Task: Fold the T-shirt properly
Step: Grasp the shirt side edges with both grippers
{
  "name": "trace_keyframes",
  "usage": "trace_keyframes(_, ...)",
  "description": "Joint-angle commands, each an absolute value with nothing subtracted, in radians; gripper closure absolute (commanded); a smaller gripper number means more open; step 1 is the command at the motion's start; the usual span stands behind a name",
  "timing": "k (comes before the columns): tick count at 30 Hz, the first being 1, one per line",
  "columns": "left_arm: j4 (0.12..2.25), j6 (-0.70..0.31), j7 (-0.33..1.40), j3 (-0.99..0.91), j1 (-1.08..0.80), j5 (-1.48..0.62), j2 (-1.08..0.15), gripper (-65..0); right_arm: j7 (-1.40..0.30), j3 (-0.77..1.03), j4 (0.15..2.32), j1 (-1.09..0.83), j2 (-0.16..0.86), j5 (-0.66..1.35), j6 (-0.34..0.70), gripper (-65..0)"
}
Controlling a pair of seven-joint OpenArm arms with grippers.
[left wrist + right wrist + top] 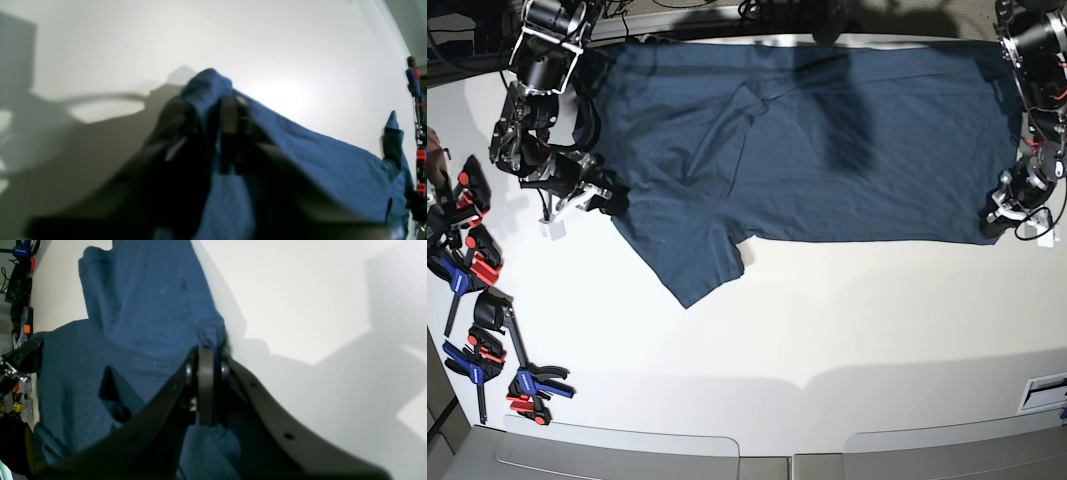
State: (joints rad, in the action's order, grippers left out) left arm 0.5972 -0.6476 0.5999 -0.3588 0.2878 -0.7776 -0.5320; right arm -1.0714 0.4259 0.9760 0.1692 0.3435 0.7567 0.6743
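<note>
White worktop (827, 330), matte and evenly lit, carrying one garment across its far edge and a cluster of small clamps (477, 320) at its near-left corner. Item: T-shirt (827, 140), dark navy-blue, short-sleeved, plain with no print; spread wide along the far edge from the left corner to the right corner, apparently doubled lengthwise, with a diagonal crease showing on the left half and one sleeve hanging toward the middle of the worktop at lower left. Handling, as judged: soft, limp and light cotton; it will sag and drape wherever unsupported, will not slip readily on the matte surface, and is not fragile; wrinkles form easily, so tension between two hold points should keep it flat. Best taken at hems and corners, pinching a small bunch of cloth rather than a single layer. Left to right in the base view: the right gripper (597, 195) sits at the shirt's near-left corner by the sleeve, jaws closed tight on a pinch of fabric, as the right wrist view confirms with cloth gathered at the fingertips (206, 353); the left gripper (1005, 210) sits at the shirt's near-right corner, jaws likewise clamped on a raised fold of cloth, seen bunched over its fingers (230, 113) in the left wrist view.
</note>
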Motion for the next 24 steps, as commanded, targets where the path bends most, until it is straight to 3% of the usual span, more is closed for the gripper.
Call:
trace_keyframes(1, 0.608, -0.649, 0.597, -0.358, 0.302, -0.78, -0.552, 0.0, -1.084, 0.425, 0.985, 0.183, 0.357, 0.737, 0.67, 0.0)
trace_keyframes(13, 0.641, -0.698, 0.585, -0.359, 0.301, -0.781, -0.572, 0.0, -1.148, 0.425, 1.008, 0.183, 0.36, 0.794, 0.698, 0.0)
trace_keyframes(24, 0.921, -0.698, 0.636, -0.359, 0.194, -0.798, -0.583, 0.0, -1.238, 0.425, 1.111, 0.179, 0.36, 0.854, 0.698, 0.0)
